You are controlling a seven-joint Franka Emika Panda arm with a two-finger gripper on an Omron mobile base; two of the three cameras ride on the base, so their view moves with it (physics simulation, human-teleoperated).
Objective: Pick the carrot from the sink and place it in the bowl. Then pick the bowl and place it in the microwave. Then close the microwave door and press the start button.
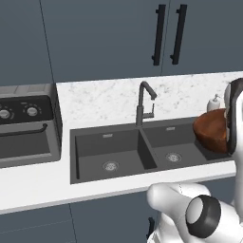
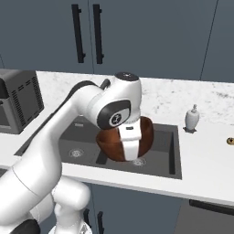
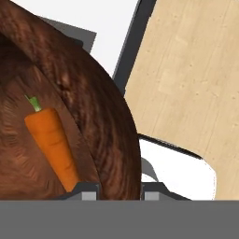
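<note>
A: Left base view, item one?
B: The bowl, reddish-brown, raised over the right end of the sink, tilted, partly cut off by the white arm at the frame's right edge. Both basins lie bare, no carrot in them. A tap stands at the sink's back edge, between the basins. An appliance with knobs sits on the counter beyond the sink's left end; whether it is the microwave cannot be told.

A: Right base view?
B: The bowl hangs over the right basin of the sink, behind the wrist, well clear of the basin floor. A soap bottle stands at the sink's far right corner.

A: Hand view?
B: The carrot lies inside the bowl, its green top pointing away from the fingers, its long axis running almost straight toward them. The gripper is clamped on the bowl's rim: one fingertip inside the wall, one outside.

A: What does the coming move turn on?
B: Probably the tilt. The carrot rests on the wall nearest the grip, so the carry to the microwave wants the bowl kept from tipping further.
</note>
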